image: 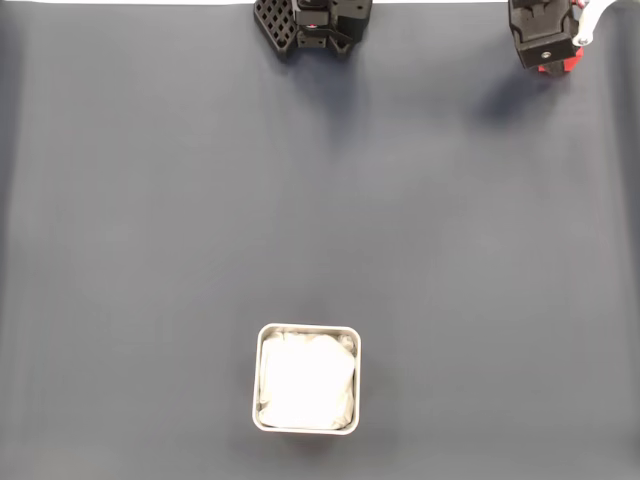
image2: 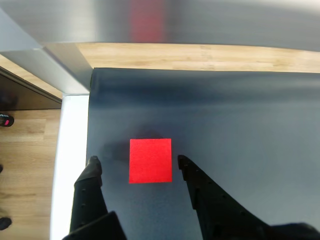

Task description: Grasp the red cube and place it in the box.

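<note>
Lying flat across the whole fixed view, a dark grey mat (image: 320, 220), with its corner and a strip of pale wooden floor (image2: 200, 56) beyond it showing in the wrist view. Sitting on that mat near its lower edge in the fixed view, a little left of the mat's middle, the box (image: 262, 380), square and light grey with crumpled white lining (image: 306, 380) inside. Poking in at the mat's top edge in the fixed view, black arm parts (image: 310, 25) near the middle, and well to the right of them the gripper (image: 548, 55), hanging over the mat's top right corner with a bit of red peeking out beneath it. Standing spread apart in the wrist view, the gripper (image2: 136, 161) with its two black fingers (image2: 92, 167) flanking the red cube (image2: 150, 160), neither seeming to be touching it. Resting on the mat close to its corner, far from the box, the red cube, flat and ungripped
</note>
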You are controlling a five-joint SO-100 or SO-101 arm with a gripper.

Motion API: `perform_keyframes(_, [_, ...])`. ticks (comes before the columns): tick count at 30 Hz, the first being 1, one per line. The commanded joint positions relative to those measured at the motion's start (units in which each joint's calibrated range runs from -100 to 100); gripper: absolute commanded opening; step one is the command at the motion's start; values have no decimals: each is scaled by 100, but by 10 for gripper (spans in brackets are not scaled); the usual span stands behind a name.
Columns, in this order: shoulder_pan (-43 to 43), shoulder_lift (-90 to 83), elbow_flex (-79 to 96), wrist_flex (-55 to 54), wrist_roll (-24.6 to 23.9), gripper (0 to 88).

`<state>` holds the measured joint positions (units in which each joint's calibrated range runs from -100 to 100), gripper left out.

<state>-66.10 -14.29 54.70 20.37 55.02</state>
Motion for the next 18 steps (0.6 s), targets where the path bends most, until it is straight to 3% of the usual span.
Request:
perform_keyframes(1, [40, -19, -242, -151, -88, 306])
perform_keyframes(18, [33, -1, -242, -143, -15, 176])
